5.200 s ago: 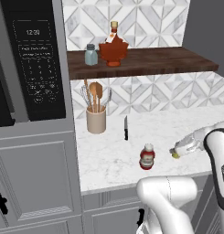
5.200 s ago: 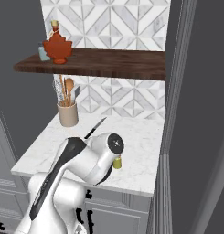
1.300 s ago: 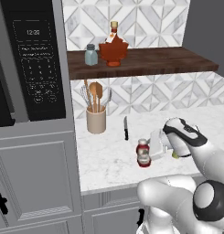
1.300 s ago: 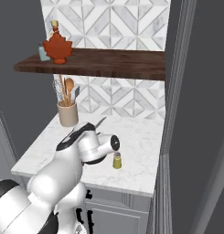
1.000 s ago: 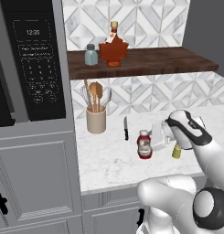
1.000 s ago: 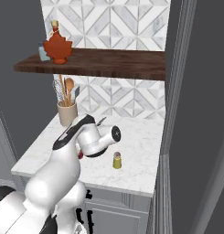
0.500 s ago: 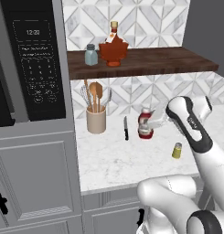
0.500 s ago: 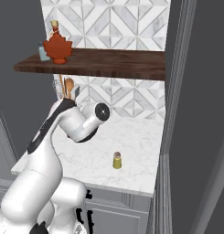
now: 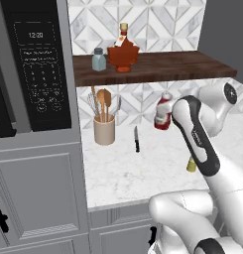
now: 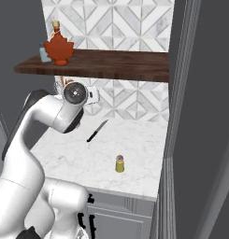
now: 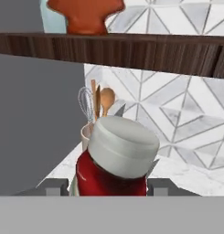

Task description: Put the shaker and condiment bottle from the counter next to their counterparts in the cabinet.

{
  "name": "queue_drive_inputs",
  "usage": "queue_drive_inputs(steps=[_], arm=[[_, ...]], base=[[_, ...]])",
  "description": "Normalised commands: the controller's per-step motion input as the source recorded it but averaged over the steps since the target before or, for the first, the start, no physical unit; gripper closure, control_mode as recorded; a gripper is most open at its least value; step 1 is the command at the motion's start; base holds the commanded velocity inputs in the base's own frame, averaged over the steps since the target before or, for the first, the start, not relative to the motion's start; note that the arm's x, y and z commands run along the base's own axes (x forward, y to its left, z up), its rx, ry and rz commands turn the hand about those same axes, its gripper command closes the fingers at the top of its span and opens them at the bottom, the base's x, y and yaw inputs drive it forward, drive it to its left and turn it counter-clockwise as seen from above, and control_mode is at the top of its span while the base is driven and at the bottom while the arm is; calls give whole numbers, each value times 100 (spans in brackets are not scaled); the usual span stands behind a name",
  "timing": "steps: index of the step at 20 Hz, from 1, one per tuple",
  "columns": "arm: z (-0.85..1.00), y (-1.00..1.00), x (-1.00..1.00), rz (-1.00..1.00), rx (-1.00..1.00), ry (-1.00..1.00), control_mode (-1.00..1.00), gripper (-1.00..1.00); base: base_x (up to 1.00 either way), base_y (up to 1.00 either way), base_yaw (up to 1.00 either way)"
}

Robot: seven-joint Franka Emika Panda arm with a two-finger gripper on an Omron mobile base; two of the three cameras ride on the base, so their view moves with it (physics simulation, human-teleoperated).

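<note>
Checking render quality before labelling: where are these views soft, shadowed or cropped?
Hand view: the red condiment bottle is blurry and cut off by the bottom edge. Left base view: even flat light, with shade under the shelf plank. Right base view: the yellow shaker casts only a faint shadow on the counter.

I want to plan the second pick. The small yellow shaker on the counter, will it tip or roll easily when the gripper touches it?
The yellow shaker stands upright and alone on the counter, with nothing beside it to brace it, so a sideways nudge would probably slide or topple it. It looks cylindrical, so once down it would likely roll. It seems small and rigid, probably light; a centred squeeze should hold.
</note>
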Motion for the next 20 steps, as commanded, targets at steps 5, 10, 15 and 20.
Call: queue_drive_inputs(steps=[5, 10, 15, 20], arm=[[100, -50, -46, -4, -7, -1, -100, 100], [100, -42, -67, 0, -11, -11, -100, 100], [100, 21, -18, 0, -1, -23, -100, 100], [53, 27, 5, -2, -1, -3, -100, 100]], base=[[0, 0, 0], [0, 0, 0], [0, 0, 0], [0, 0, 0]])
